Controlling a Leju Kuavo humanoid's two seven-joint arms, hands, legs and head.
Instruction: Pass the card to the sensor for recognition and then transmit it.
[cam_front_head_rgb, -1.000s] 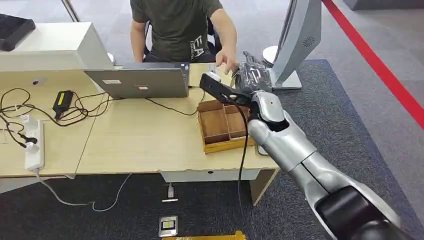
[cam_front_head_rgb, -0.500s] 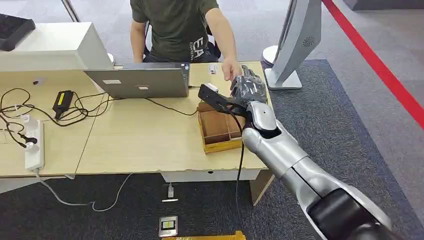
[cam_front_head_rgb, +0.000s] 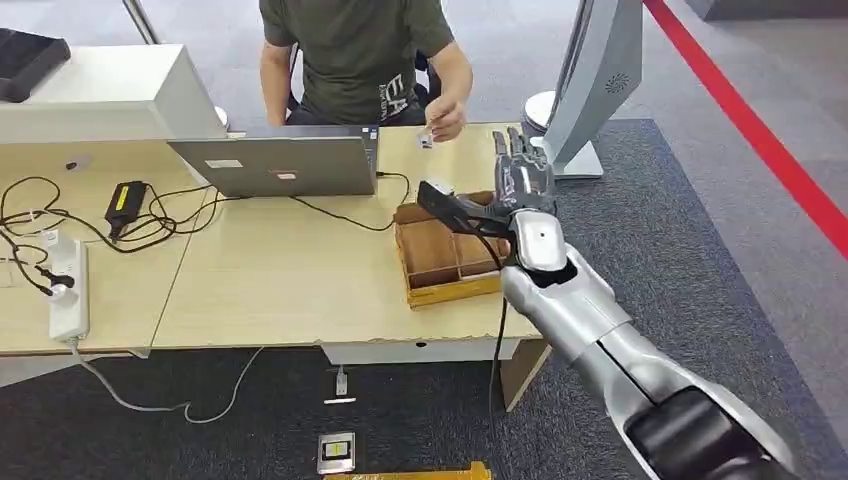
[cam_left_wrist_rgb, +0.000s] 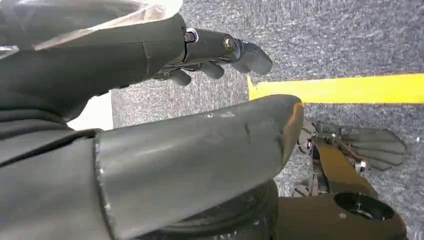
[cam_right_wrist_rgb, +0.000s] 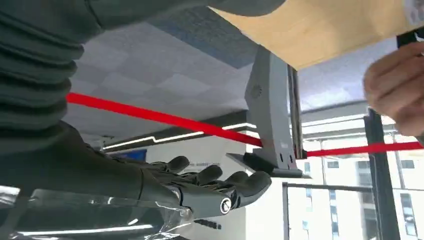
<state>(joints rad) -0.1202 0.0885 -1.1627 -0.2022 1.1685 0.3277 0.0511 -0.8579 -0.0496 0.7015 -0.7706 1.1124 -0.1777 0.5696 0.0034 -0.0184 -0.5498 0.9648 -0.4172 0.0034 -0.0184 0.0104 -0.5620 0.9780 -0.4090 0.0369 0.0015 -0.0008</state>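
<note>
**Right hand empty, card with the person**

Right hand (cam_front_head_rgb: 522, 175) is raised above the far right part of the table (cam_front_head_rgb: 270, 270), with its fingers (cam_front_head_rgb: 515, 150) straight and spread apart, and it holds nothing. The left hand (cam_left_wrist_rgb: 220, 50) hangs over the carpet, fingers loosely extended, also empty.

The card (cam_front_head_rgb: 428, 137) seems to be the small white piece pinched in the person's hand (cam_front_head_rgb: 445, 120), beyond the wooden tray (cam_front_head_rgb: 440, 290); it is too small to be sure. I judge it as light, thin and stiff, with a smooth and slippery face. It probably bends a little but does not break easily. The best hold is a pinch on one short edge, thumb against finger, so the flat face stays free for the sensor.
</note>
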